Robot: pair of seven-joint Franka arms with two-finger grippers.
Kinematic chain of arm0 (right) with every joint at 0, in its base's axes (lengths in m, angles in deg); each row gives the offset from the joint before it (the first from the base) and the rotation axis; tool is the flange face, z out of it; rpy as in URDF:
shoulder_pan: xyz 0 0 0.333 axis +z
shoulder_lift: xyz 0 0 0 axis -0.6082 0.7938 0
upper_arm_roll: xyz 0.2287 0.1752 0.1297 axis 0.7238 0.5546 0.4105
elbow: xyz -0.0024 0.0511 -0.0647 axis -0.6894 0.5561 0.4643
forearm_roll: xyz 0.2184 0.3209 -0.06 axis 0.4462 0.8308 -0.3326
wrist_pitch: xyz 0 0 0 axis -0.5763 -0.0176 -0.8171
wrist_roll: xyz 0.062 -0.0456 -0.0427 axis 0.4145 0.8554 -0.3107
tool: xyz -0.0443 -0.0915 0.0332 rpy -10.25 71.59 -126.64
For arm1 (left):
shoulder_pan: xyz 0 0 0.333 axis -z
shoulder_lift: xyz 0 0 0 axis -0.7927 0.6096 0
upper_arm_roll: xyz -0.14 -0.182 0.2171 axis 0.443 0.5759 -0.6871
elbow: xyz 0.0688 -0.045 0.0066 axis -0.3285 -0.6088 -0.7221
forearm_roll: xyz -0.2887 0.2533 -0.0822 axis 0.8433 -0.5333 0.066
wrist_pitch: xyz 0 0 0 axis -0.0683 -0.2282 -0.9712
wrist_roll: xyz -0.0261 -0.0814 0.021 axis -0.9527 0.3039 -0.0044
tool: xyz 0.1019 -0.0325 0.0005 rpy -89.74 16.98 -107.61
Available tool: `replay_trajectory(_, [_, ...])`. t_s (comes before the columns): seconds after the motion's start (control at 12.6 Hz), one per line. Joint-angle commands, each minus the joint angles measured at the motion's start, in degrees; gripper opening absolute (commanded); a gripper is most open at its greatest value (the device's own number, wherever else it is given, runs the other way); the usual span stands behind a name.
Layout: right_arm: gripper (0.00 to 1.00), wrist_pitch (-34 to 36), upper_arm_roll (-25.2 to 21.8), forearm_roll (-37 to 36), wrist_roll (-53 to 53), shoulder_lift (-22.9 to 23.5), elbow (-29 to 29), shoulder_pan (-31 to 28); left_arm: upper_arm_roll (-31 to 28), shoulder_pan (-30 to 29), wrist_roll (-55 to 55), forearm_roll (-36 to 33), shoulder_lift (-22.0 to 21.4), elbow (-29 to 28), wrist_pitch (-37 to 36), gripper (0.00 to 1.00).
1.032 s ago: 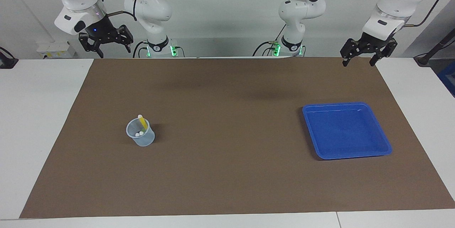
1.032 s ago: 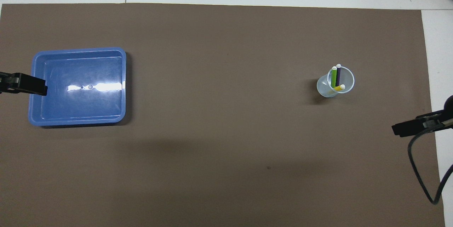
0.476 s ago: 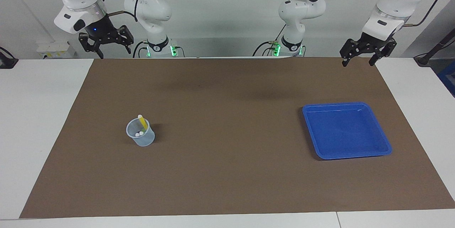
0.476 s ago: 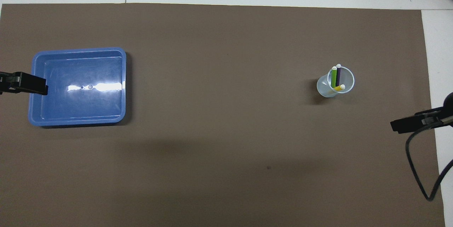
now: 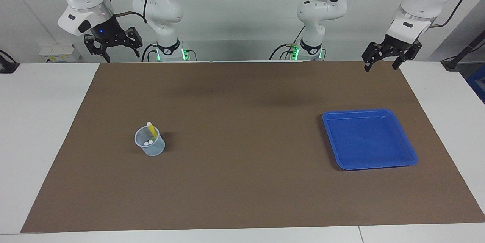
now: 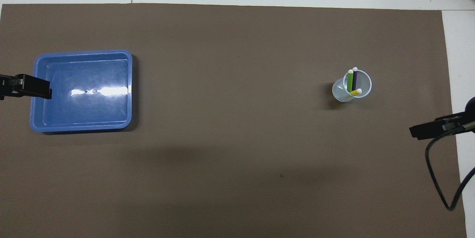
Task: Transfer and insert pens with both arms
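Three pens stand together in a clear cup [image 5: 150, 142] [image 6: 351, 87] on the brown mat, toward the right arm's end of the table. They are a green pen [image 6: 350, 81], a purple pen [image 6: 354, 77] and a yellow pen [image 5: 152, 130] [image 6: 355, 92] that leans on the rim. My right gripper [image 5: 122, 56] hangs open and empty, high over the mat at the right arm's end. My left gripper [image 5: 380, 66] is also open and empty, raised over the blue tray at the left arm's end. In the overhead view only one finger [image 6: 35, 88] of it shows.
An empty blue tray [image 5: 356, 111] [image 6: 83, 52] lies on the mat toward the left arm's end, about as far from the robots as the cup. White tabletop [image 5: 38, 121] borders the mat. A black cable [image 6: 438, 182] loops down from the right arm.
Both grippers have shifted only slightly while staying raised and open. The cup, pens and tray have not moved.
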Motion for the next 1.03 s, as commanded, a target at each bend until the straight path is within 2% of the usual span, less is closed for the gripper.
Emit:
replay_trajectory(0.0, [1.00, -1.3, 0.4, 1.2, -1.2, -1.2, 1.3, -0.2, 0.0, 0.3, 0.9, -0.7, -1.4, -1.0, -1.1, 1.00])
replay_trajectory(0.95, [1.00, -1.1, 0.0, 1.3, -1.0, -1.7, 0.8, -0.3, 0.0, -0.2, 0.9, -0.7, -1.4, -1.1, -1.1, 1.00])
